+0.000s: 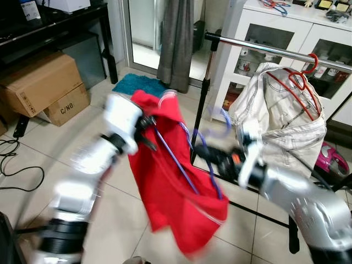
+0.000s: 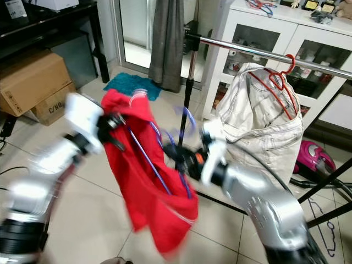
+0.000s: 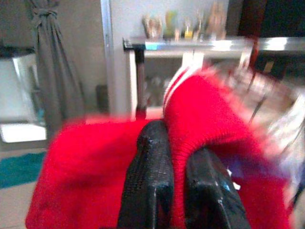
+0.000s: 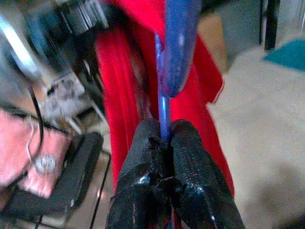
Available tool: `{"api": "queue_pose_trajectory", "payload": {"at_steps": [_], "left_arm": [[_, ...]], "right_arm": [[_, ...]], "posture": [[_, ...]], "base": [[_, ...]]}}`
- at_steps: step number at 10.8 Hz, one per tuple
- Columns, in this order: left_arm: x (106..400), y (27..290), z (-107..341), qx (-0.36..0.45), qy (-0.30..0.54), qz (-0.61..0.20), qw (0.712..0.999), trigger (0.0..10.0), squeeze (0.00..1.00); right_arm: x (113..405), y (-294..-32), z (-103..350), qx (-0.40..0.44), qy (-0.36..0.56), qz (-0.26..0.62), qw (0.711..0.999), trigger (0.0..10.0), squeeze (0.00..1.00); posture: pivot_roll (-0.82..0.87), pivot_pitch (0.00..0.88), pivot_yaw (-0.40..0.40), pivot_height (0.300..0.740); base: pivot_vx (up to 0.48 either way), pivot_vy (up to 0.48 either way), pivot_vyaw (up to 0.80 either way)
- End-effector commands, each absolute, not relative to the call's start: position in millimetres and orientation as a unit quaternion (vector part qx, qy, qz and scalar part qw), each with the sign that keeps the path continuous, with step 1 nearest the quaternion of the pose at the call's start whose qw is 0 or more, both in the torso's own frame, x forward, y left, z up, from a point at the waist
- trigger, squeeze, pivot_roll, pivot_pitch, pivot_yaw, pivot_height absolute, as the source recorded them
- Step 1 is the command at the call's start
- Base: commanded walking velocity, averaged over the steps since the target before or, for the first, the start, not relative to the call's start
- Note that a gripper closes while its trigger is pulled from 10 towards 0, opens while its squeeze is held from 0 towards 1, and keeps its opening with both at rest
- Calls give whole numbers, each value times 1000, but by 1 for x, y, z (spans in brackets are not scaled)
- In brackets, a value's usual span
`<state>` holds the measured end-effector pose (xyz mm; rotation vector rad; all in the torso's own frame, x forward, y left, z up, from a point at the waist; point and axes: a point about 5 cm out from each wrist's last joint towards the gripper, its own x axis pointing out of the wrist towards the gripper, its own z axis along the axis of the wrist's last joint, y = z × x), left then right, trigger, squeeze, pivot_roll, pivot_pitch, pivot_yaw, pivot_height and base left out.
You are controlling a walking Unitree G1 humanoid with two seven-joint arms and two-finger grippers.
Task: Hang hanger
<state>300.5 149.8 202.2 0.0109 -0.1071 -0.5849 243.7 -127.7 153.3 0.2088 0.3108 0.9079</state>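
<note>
- The right gripper [image 4: 164, 143] is clamped on the blue hanger [image 4: 164, 114]; the left gripper [image 3: 183, 157] pinches the red garment [image 1: 176, 198] draped over it.
- Both hang low, left of the rail [image 1: 264, 48].
- Raise the hook above the bar beside the white jacket [image 1: 280, 110], keeping the hanger level so the cloth stays on.

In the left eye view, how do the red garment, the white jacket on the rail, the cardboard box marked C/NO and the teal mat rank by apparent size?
Largest to smallest:
1. red garment, though it is nearest the camera
2. white jacket
3. cardboard box marked C/NO
4. teal mat

Box and mat look close; the mat is partly hidden, so that order is unsure.
</note>
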Motion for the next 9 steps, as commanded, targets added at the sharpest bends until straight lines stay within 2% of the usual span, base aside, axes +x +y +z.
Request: {"api": "queue_pose_trajectory", "payload": {"at_steps": [1,2,4,6,7,8,9], "left_arm": [[306,169,228,-23,-91,-253,963,0,0],[313,185,233,-38,-97,-208,972,0,0],[313,191,221,32,-54,-214,975,0,0],[319,216,217,49,-52,-107,992,0,0],[324,253,220,3,-74,17,997,0,0],[327,266,218,-23,-80,45,996,0,0],[329,266,215,-24,-76,38,996,0,0]], "right_arm": [[239,-136,152,83,159,435,882,0,0],[233,-141,151,75,165,443,878,0,0],[230,-144,156,71,149,450,877,0,0],[226,-147,162,90,132,459,874,0,0],[213,-150,165,100,129,497,852,0,0],[204,-149,166,103,133,528,833,0,0],[198,-146,167,103,139,551,817,0,0]], "posture": [[10,0,-35,740],[9,0,-32,740],[4,0,-20,740],[3,0,-25,740],[4,0,-32,740],[3,0,-33,740],[3,0,-33,740]], "base": [[0,0,0],[0,0,0],[0,0,0],[0,0,0],[0,0,0],[0,0,0],[0,0,0]]}}
